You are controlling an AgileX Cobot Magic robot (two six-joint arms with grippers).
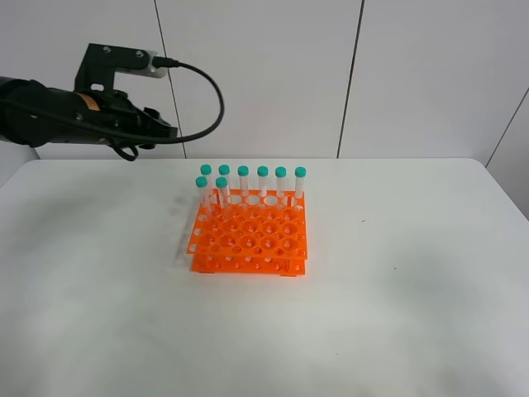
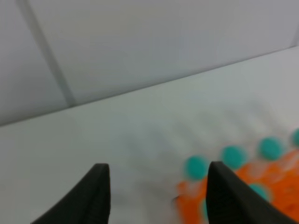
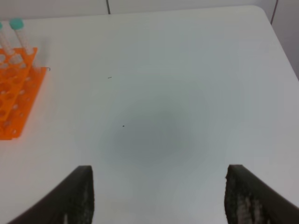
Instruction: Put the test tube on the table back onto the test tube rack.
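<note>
The orange test tube rack (image 1: 252, 236) stands in the middle of the white table (image 1: 397, 314). Several teal-capped test tubes (image 1: 243, 184) stand upright in its back rows, two of them (image 1: 221, 192) in the second row at the left. No tube lies on the table in any view. My left gripper (image 1: 168, 130) is raised behind and to the left of the rack. It shows open and empty in the left wrist view (image 2: 156, 189), with blurred teal caps (image 2: 232, 156) below it. My right gripper (image 3: 159, 198) is open and empty over bare table to the right of the rack (image 3: 18, 102).
A white panelled wall (image 1: 273, 74) stands behind the table. The table's rounded right corner (image 3: 259, 9) shows in the right wrist view. One tube (image 3: 21, 35) stands at the rack's far corner there.
</note>
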